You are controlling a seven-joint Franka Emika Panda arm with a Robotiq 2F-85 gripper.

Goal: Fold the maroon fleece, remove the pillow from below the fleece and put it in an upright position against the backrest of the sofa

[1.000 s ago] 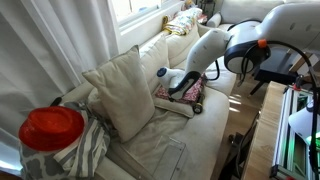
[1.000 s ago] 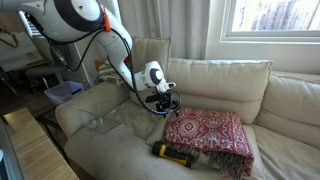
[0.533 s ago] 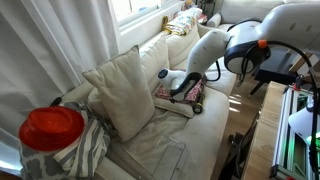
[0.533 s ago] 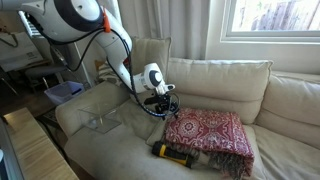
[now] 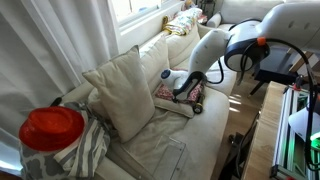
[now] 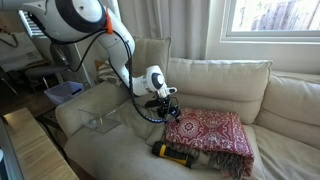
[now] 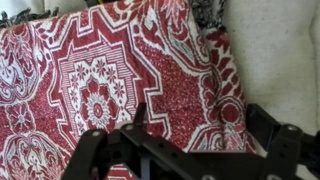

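Robot's hand point(image 6: 164, 103) hangs open and empty at the left edge of the maroon fleece point(image 6: 208, 134), which lies draped over a pillow on the sofa point(image 6: 105, 150) seat. A clean fold likely means pinching only a cloth corner, clear of the pillow underneath, which is largely hidden, and carrying it straight across.

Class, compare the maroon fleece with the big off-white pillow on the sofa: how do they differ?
The maroon fleece is red with a pale pattern; the big pillow is plain off-white. The fleece lies draped over another pillow on the sofa seat; the big pillow stands against the backrest. The fleece is thin, the pillow plump. Both are soft textiles on that seat.
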